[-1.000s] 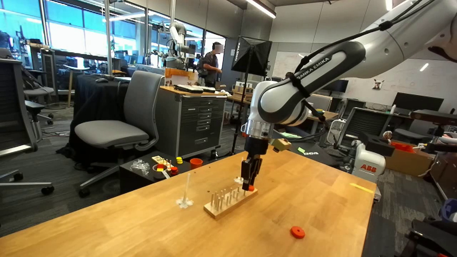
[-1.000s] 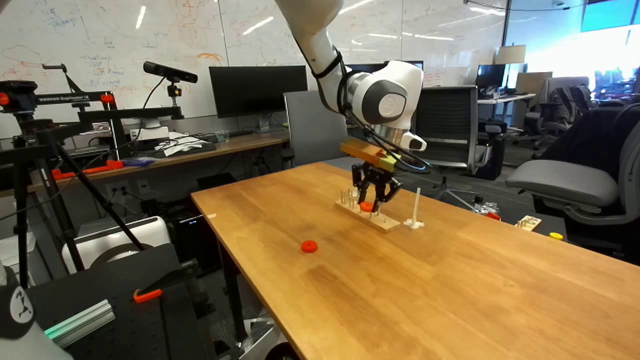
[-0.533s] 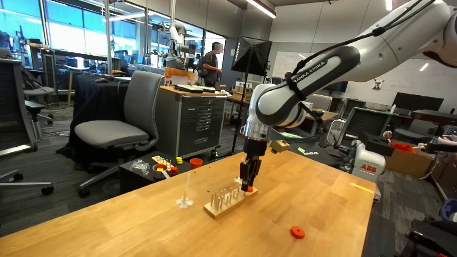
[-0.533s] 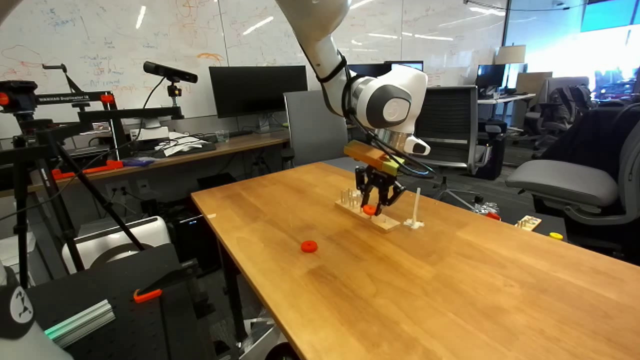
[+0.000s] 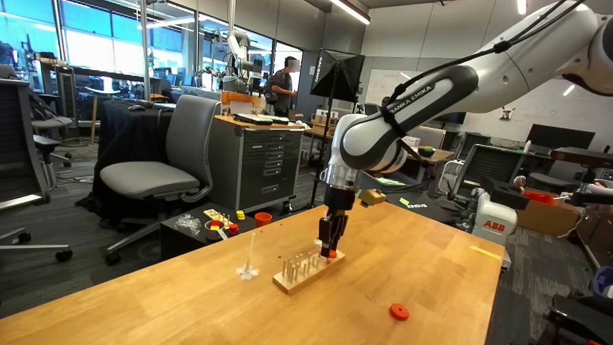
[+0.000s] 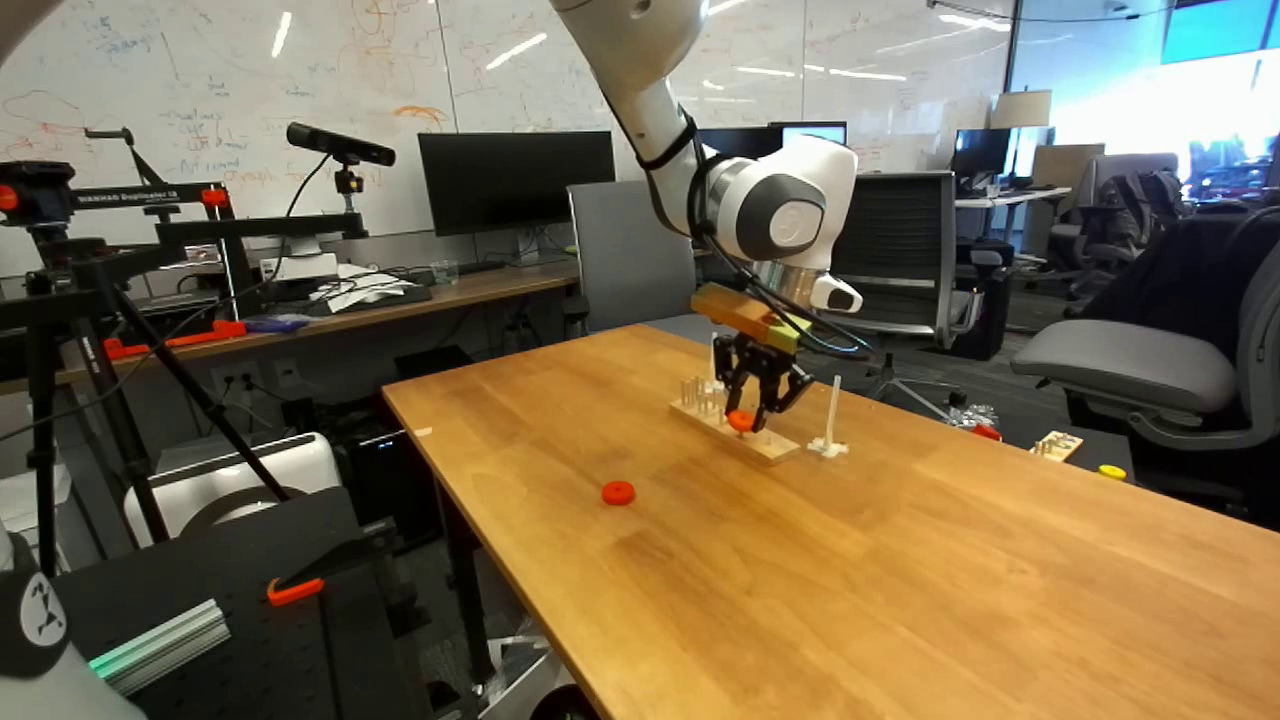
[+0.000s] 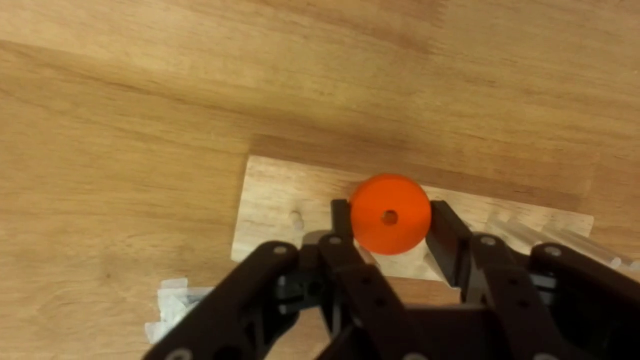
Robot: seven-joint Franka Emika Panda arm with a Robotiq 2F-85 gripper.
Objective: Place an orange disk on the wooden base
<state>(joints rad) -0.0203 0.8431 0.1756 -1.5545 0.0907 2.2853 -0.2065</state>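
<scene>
In the wrist view we see the black two-fingered end effector [image 7: 391, 220] at the lower right of the frame, its fingers drawn in to the width of a small flat round orange-red disk [image 7: 385, 200], which they grip by opposite sides of the rim. The disk sits just right of the frame's middle, its centre hole facing us, over a pale rectangular wooden slab [image 7: 270, 195]; whether it touches the slab or anything else below, we cannot tell. To its left we make out a short pale wooden peg [image 7: 297, 220] standing on the slab. In both exterior views the slab lies on a brown wooden desk [image 6: 850, 580], with taller pegs [image 5: 290, 273] clustered towards its left end and the disk right of its middle. A second round orange-red disk [image 6: 618, 493] lies flat on the desk, well apart from the slab, just left of centre in an exterior view. In an exterior view we find a thin white upright rod [image 5: 250, 251] left of the slab.
</scene>
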